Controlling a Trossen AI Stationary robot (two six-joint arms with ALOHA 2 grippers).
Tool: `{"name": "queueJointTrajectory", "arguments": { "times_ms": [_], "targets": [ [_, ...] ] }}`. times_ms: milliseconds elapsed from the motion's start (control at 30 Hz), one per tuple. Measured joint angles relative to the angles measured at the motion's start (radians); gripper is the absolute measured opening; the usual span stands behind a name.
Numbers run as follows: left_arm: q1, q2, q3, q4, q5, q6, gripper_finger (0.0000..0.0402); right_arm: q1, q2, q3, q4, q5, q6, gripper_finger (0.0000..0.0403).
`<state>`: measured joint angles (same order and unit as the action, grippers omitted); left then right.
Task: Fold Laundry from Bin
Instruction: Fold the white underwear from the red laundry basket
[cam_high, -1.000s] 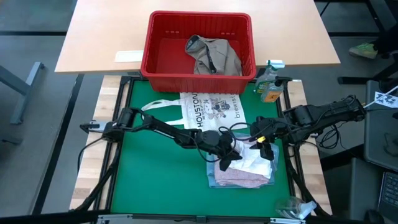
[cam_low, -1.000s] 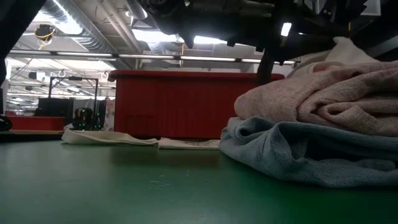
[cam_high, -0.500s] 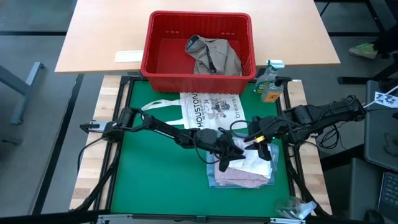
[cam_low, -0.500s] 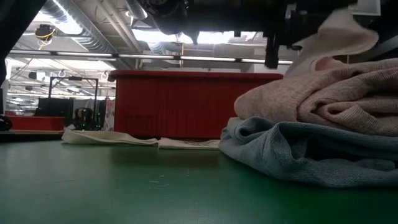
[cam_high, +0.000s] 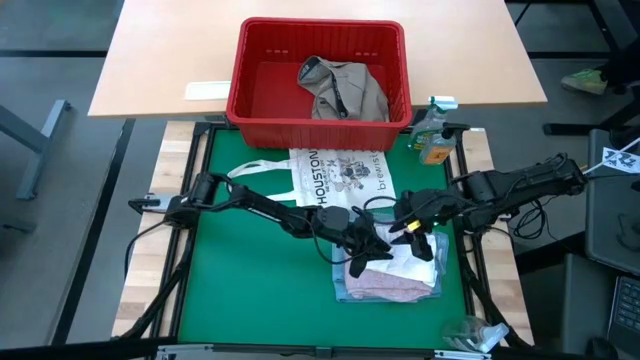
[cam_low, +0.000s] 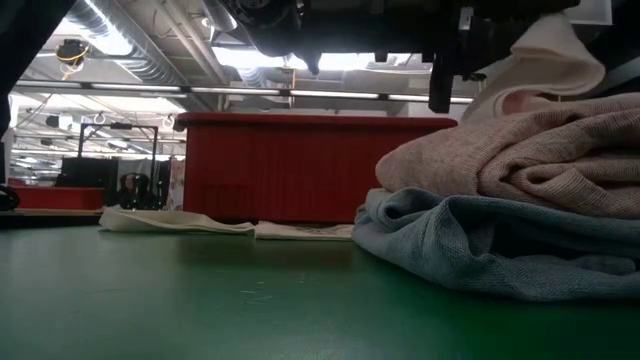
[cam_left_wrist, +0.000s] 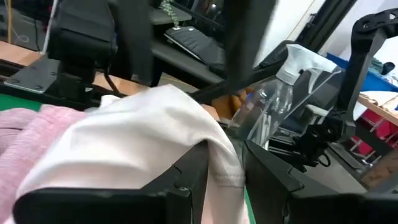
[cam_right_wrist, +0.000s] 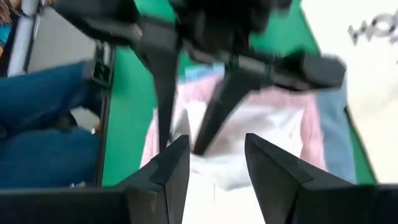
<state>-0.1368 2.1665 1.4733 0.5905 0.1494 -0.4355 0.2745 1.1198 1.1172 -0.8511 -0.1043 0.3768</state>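
From my seat I see the left gripper (cam_high: 362, 252) reaching in across the green mat (cam_high: 250, 290) to the pile of folded garments at the mat's right side. Through its wrist camera a fold of the white garment (cam_left_wrist: 143, 149) runs down between its two fingers (cam_left_wrist: 186, 180), so I read it as pinching that cloth, with the jaws part open around the fold. The white piece lies on top of the pale pink garment (cam_high: 385, 285), and that one sits on the light blue garment (cam_low: 470, 245) at the bottom of the stack.

Behind the stack, the white HOUSTON tote bag (cam_high: 340, 175) lies flat on the mat. Beyond it stands the red bin (cam_high: 245, 95) on the wooden table, with a khaki-grey garment (cam_high: 342, 88) crumpled inside, toward its right half.

The right gripper (cam_high: 412, 228) hovers over the far right edge of the same stack, close to the left one. Its fingers (cam_right_wrist: 168, 174) stand apart with nothing between them. A spray bottle (cam_high: 435, 130) stands just right of the bin.
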Motion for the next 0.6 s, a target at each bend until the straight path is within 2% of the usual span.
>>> {"name": "queueJointTrajectory", "arguments": {
  "times_ms": [333,600],
  "targets": [
    [-0.001,0.001,-0.001,0.004,0.018,-0.003,0.0094,0.000,0.144,0.000,-0.138,-0.108,-0.042,0.0156],
    [0.006,0.000,-0.001,0.019,0.109,-0.002,0.0094,0.000,0.171,0.000,-0.252,-0.089,-0.042,0.0156]
  ]
}}
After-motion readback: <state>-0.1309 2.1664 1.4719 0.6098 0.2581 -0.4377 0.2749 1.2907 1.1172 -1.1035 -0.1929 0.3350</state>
